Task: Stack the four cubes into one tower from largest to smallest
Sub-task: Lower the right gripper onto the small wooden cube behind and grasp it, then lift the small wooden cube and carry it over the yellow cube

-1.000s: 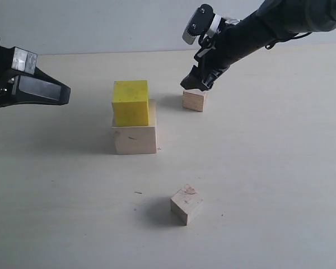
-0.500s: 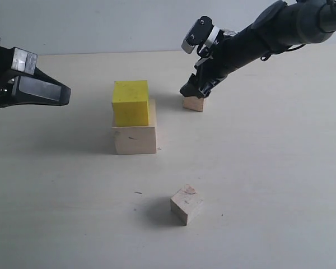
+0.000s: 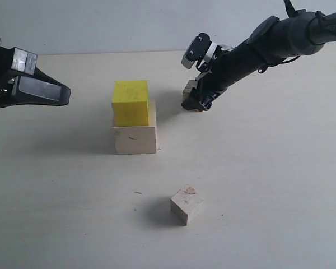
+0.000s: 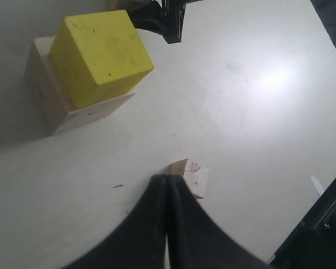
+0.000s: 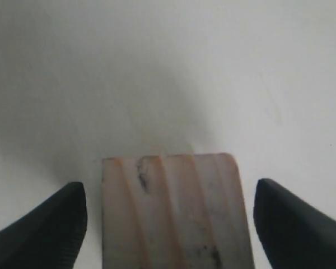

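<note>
right claw (image 3: pixel 195 101) has dropped from above layered-plywood cube (image 5: pixel 173 213) to straddle it on bench (image 3: pixel 269 168), jaws wide, apparently not yet gripping. yellow cube (image 3: pixel 130 102) sits on large pale cube (image 3: pixel 135 139); plywood goes next. smallest knotted cube (image 3: pixel 186 204) waits apart. left claw (image 4: pixel 167 188) shut, empty.

Bright yellow with a few dark specks on yellow cube (image 3: pixel 130 102). Pale, faintly grained wood on large cube (image 3: pixel 134 140). Pale bands, pinkish-brown lines and dark smudges across plywood cube (image 5: pixel 176 224). Light wood with brownish knot mark on small cube (image 3: pixel 186 205). Cream on table (image 3: pixel 269 168). Black on left gripper (image 4: pixel 166 182) and right gripper (image 5: pixel 168 193). Silvery grey on block (image 3: pixel 23 60) by the left.
</note>
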You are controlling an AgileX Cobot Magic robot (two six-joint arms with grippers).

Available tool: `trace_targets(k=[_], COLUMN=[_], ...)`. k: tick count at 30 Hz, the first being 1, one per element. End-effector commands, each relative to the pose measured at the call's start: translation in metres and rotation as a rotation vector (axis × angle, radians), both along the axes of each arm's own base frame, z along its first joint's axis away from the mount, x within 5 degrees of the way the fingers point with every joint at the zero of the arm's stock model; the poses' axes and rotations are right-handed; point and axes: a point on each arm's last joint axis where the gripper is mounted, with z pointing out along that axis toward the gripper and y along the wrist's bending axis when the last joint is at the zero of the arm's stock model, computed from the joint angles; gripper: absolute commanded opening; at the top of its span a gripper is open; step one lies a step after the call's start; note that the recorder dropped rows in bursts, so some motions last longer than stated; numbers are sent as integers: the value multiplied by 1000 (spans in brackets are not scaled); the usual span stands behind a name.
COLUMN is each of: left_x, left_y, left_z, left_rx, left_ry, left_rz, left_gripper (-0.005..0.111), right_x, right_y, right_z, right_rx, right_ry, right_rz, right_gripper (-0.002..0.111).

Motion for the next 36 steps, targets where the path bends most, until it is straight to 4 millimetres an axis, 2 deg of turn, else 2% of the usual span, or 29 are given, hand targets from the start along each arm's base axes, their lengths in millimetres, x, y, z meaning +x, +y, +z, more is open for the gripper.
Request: trace_targets(k=[1,8,14,15,20,26,29,31,36], left_x=[-2,-1,-1,-1,-1,-2,-2,-2,-2], left_y=[1,1,1,1,1,1,1,1,1], left_z=[1,1,1,1,1,1,1,1,1], left_rx=[1,2,4,4,2,2,3,3,13], left_ry=[2,-2,-4,-4,-1,-4,-6,-6,-22], left_rz=[-3,2,3,3,0,0,-2,-2,-18], left_gripper=[0,0,0,0,0,0,0,0,0], right_x=[2,-1,-10,-11,-15,-37,-51,-59,-76], right_y=[-4,-3,-4,-5,-11,-15,-13,-9,12], right_z=[1,7,26,31,77,149,183,197,212], right_rx=[-26,-6,-43,-54,-60,-84,-25,41,156], right_ry=[-5,28,48,56,28,-108,-173,-192,-237], right_rz=[-5,-7,76,65,-20,102,146,192,389], right_gripper=[67,40,2,0,0,0,0,0,0])
